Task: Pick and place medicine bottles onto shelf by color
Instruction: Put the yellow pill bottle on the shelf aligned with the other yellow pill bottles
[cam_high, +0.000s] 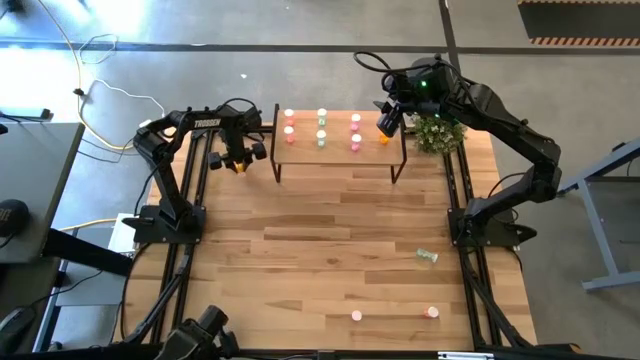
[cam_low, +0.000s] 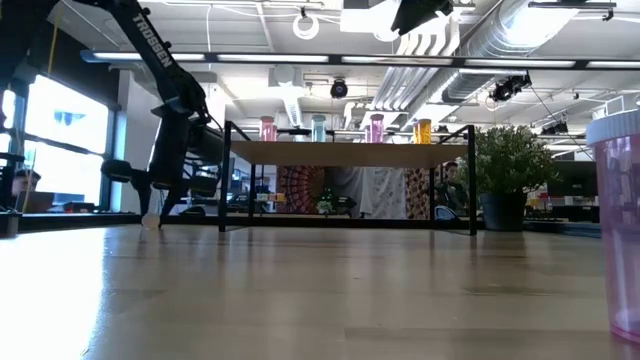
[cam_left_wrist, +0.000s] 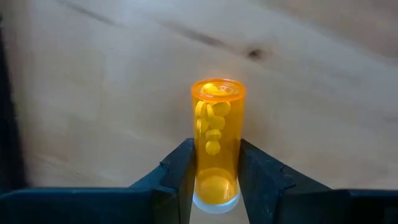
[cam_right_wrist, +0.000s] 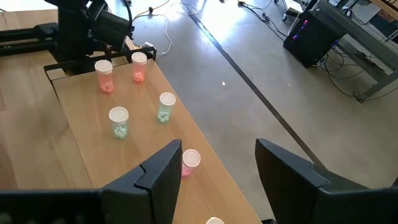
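Left claw (cam_left_wrist: 214, 180) down at the far-left of the tabletop (cam_high: 330, 220), just left of the shelf (cam_high: 340, 152), pinching an orange bottle (cam_left_wrist: 216, 149) near its white cap, pills showing through the plastic. Same claw visible low beside the shelf leg across the tabletop (cam_low: 160, 195). Right claw (cam_right_wrist: 217, 171) up over the shelf's right end, fingers half open and empty, beside the potted plant (cam_high: 438, 133). On the shelf: two red bottles (cam_right_wrist: 104, 75) at the left, two green (cam_right_wrist: 118, 122) next, pink (cam_right_wrist: 190, 163) after those, one orange (cam_low: 424, 130) at the right end. Loose on the near tabletop: a green bottle (cam_high: 427, 256) lying down, two pink ones (cam_high: 356, 315) upright.
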